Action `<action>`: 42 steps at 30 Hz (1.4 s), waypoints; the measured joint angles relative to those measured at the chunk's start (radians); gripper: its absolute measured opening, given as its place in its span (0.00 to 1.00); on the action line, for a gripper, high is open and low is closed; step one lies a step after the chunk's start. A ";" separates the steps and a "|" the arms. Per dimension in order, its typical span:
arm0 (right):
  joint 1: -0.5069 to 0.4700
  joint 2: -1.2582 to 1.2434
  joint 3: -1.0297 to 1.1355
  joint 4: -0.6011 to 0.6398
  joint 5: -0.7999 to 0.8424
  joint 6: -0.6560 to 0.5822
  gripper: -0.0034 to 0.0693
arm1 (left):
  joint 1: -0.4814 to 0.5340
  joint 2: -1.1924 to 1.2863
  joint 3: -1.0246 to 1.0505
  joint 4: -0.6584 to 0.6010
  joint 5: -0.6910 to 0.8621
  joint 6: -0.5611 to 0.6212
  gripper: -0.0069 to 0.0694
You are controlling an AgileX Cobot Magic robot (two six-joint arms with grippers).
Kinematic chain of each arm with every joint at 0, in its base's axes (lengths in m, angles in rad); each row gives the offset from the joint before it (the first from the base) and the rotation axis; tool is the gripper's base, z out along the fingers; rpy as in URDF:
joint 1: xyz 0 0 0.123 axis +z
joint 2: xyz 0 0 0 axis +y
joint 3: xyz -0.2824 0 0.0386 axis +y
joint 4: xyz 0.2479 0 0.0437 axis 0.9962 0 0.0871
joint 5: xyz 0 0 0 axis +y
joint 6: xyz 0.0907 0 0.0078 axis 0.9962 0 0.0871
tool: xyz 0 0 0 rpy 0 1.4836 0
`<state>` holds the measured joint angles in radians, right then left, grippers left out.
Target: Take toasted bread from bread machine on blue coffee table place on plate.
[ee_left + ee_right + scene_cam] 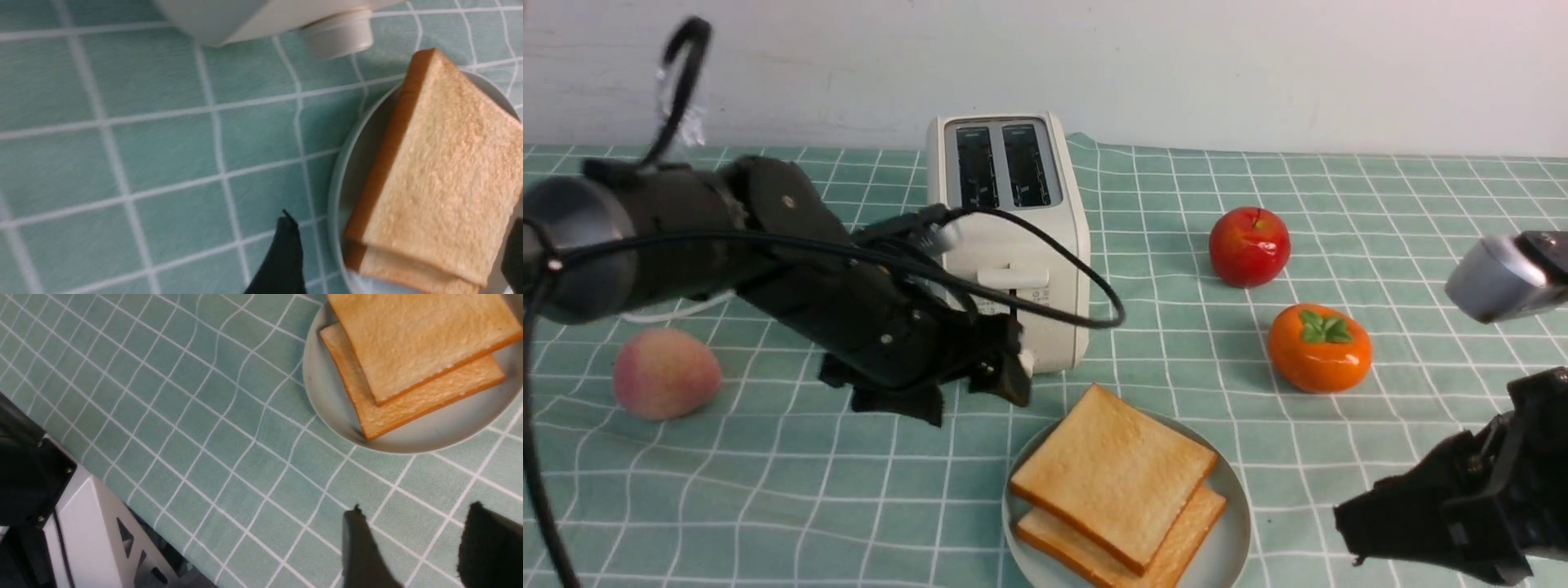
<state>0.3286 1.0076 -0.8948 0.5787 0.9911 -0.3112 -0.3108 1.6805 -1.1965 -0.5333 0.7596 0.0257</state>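
the blue coffee table (pixel 768 506), covered in pale teal cloth with a white grid, is seen filling the scene up to the far wall. the bread machine (pixel 996 167) is set upright near the far middle, its lever turned toward the near side. the plate (pixel 1229 539) is placed at the near edge, just in front of the bread machine and slightly to its right. both slices of toasted bread (pixel 1115 474) are laid flat on the plate, the upper one stacked askew over the lower. the left gripper (pixel 960 392) is held low between bread machine and plate, its fingers spread apart and empty. the right gripper (pixel 423 555) is held at the near right, well apart from the plate, likewise spread and empty. an apple (pixel 1250 247) and a persimmon (pixel 1319 349) are seen at the right, a peach (pixel 666 374) at the left.
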 joint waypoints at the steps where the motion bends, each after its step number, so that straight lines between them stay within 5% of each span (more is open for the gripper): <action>1: 0.000 0.000 0.000 -0.018 -0.011 0.034 0.32 | 0.017 -0.028 0.000 0.023 0.051 -0.019 0.91; 2: 0.000 0.000 0.000 -0.022 -0.013 0.041 0.31 | 0.025 -0.049 0.000 0.032 0.072 -0.026 0.90; 4: 0.000 0.000 0.000 -0.106 -0.049 0.152 0.08 | 0.054 -0.148 0.012 0.056 0.186 -0.050 0.79; 6: 0.000 0.000 0.000 -0.140 -0.055 0.201 0.04 | 0.055 -0.191 0.026 0.051 0.203 -0.050 0.73; 10: 0.000 -0.021 0.000 -0.285 -0.056 0.342 0.02 | 0.055 -0.410 0.160 -0.038 0.212 0.013 0.37; 11: 0.000 -0.024 0.001 -0.287 -0.055 0.350 0.02 | 0.055 -0.420 0.167 -0.038 0.210 0.018 0.35; 14: 0.000 -0.117 0.035 -0.304 -0.076 0.368 0.02 | 0.055 -0.586 0.304 -0.080 0.170 0.065 0.09; 27: 0.000 -0.696 0.590 -0.307 -0.580 0.133 0.03 | 0.055 -1.216 0.842 -0.233 0.098 0.068 0.07; 33: 0.000 -0.778 0.731 -0.307 -0.631 0.129 0.04 | 0.055 -1.421 0.891 -0.364 0.147 0.064 0.07; 42: 0.000 -0.780 0.738 -0.307 -0.685 0.126 0.04 | 0.055 -1.531 0.891 -0.374 0.150 0.092 0.07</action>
<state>0.3286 0.2274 -0.1567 0.2722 0.3063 -0.1851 -0.2557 0.1493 -0.3059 -0.9072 0.9092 0.1173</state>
